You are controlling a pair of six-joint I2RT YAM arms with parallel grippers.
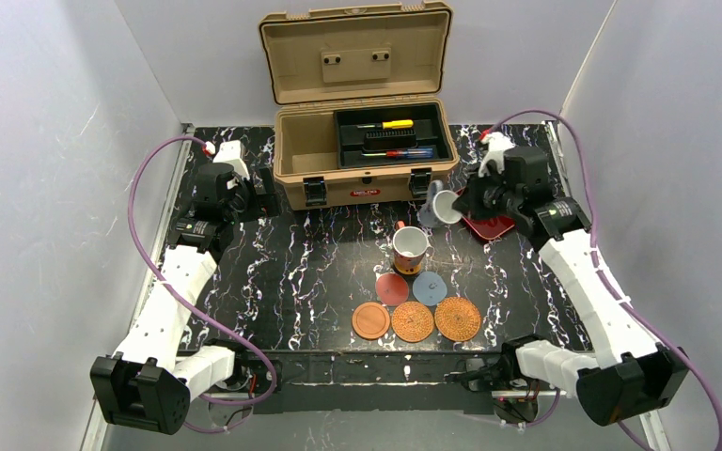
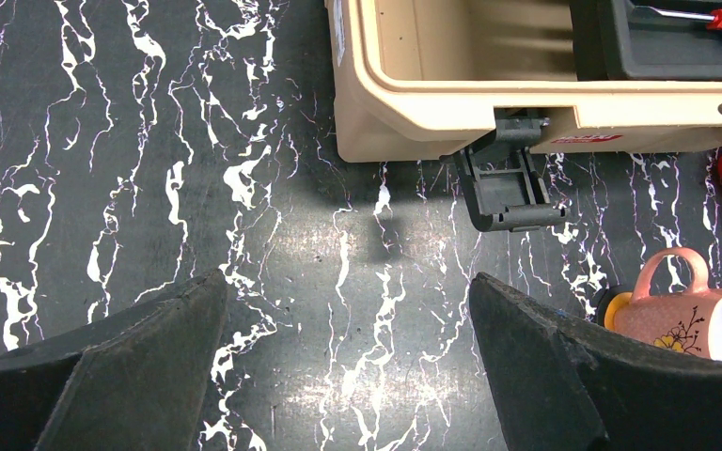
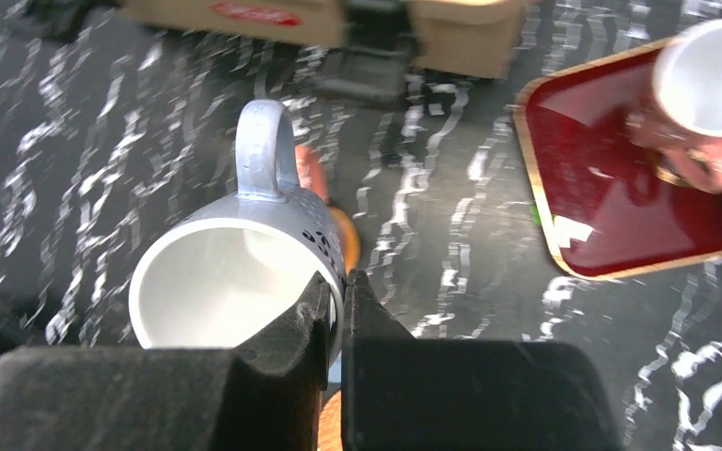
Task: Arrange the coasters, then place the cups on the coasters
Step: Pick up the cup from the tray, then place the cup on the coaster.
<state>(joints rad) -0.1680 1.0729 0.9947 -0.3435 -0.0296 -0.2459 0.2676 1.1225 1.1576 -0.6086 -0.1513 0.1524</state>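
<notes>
Looking for writing first, I find little to read: the toolbox (image 1: 357, 56) has a red label (image 1: 365, 192) on its front wall, its white lettering too small in the top view and blurred in the right wrist view. The grey mug (image 3: 226, 282) bears dark marks by its rim, also unreadable. The pink mug (image 2: 686, 324) shows a small black sprig drawing.

My right gripper (image 3: 337, 293) is clenched on the grey mug's rim, one finger inside and one outside. It holds the mug tipped above the table (image 1: 282, 272), in front of the toolbox's right corner and beside the tray (image 3: 611, 207). The mug is glossy, white inside, with a looped handle. The tray is glossy dark red, rectangular, with a thin gold edge; a cup (image 3: 705, 75) with a white inside sits on it.

My left gripper (image 2: 348, 376) is released, jaws wide with nothing between them, over marbled black tabletop near the toolbox's black plastic latch (image 2: 508, 188).

The pink mug stands upright at mid-table on an orange coaster (image 2: 609, 306). Nearer me lie a pinkish-red coaster (image 1: 392, 287) and a blue-grey coaster (image 1: 430, 287). Nearer still are a smooth brown coaster (image 1: 371, 320) and two woven coasters (image 1: 413, 321) in a close row, all flat round discs.
</notes>
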